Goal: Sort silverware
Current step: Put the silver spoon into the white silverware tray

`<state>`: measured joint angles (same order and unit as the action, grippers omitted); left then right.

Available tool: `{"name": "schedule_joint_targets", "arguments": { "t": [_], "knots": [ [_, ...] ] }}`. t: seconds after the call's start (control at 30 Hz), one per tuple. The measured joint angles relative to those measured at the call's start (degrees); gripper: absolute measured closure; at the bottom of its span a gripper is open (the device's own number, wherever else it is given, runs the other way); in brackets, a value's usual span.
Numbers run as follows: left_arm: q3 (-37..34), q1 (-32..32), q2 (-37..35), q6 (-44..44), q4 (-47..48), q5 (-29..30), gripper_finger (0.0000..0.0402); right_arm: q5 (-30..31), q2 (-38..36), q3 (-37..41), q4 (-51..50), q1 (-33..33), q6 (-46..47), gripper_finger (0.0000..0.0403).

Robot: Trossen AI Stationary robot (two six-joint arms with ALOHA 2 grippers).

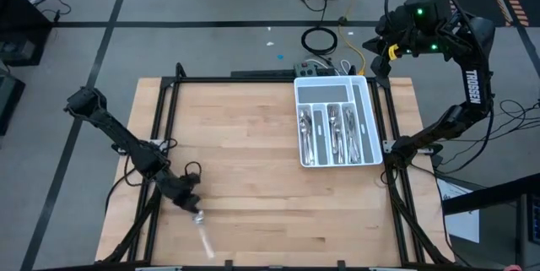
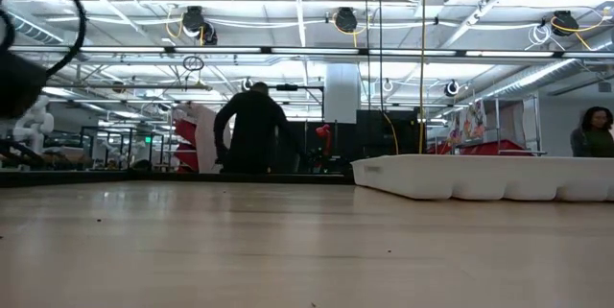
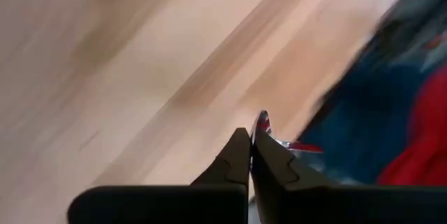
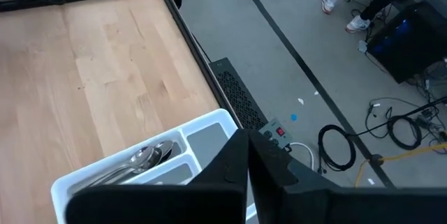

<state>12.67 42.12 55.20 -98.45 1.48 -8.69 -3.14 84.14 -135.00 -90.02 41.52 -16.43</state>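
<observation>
High view: pale wooden tabletop (image 1: pixel 253 161) inside a black metal frame. The left gripper (image 1: pixel 197 214) sits low near the table's front edge, left of centre, its dark arm reaching in from the left side. A slim shiny silver-coloured metal piece of cutlery (image 1: pixel 207 239) sticks out past the fingertips toward the front edge; blurred, so fork, spoon or knife cannot be told. Left wrist view: the two dark fingers (image 3: pixel 237 158) are pressed together, with a glint of bright metal pinched at their tips — jaws clamped on that piece, wood grain streaked behind it. The white compartmented plastic cutlery tray (image 1: pixel 371 149) rests on the right half of the table, toward the back, well apart from the left gripper. Its long slots hold the rest of the silverware (image 1: pixel 329 132), lying lengthwise in several compartments; the narrow slot along the tray's right side looks bare. Right wrist view shows spoon bowls stacked in one slot, close by the tray's corner. The right gripper (image 4: pixel 249 155) waits raised beyond the back right corner of the table, above the grey floor, jaws closed with nothing between them. Low view: the tray's white wall at right, and a person in dark clothes standing far back in the room.
</observation>
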Motion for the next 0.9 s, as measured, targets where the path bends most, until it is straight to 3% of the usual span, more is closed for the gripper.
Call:
{"name": "schedule_joint_targets", "arguments": {
  "t": [0.2,0.33,0.5,0.63,0.73,0.9],
  "knots": [
    [0.07,-6.14,-0.17,-4.20,-11.52,22.08,0.0399,-0.02,0.00,0.00,1.71,0.00,-1.31,0.0403],
    [0.09,-14.39,-0.17,-4.33,-13.36,29.46,0.0400,-0.13,0.49,0.00,5.18,0.01,-1.13,0.0403],
    [0.81,-28.32,-0.15,-2.21,-17.49,30.42,0.0400,-0.11,2.30,0.00,4.71,0.02,-3.46,0.0403],
    [5.60,-36.88,0.20,1.99,-18.02,30.82,0.0401,-0.15,3.80,0.00,2.91,0.02,-4.65,0.0403],
    [12.50,-41.74,2.09,9.88,-18.08,28.22,0.0401,-0.12,4.07,1.38,3.18,0.02,-4.77,0.0403],
    [29.82,-47.99,10.33,27.95,-12.81,17.11,0.0401,-0.10,4.03,4.60,2.81,0.16,-5.92,0.0403]
  ]
}}
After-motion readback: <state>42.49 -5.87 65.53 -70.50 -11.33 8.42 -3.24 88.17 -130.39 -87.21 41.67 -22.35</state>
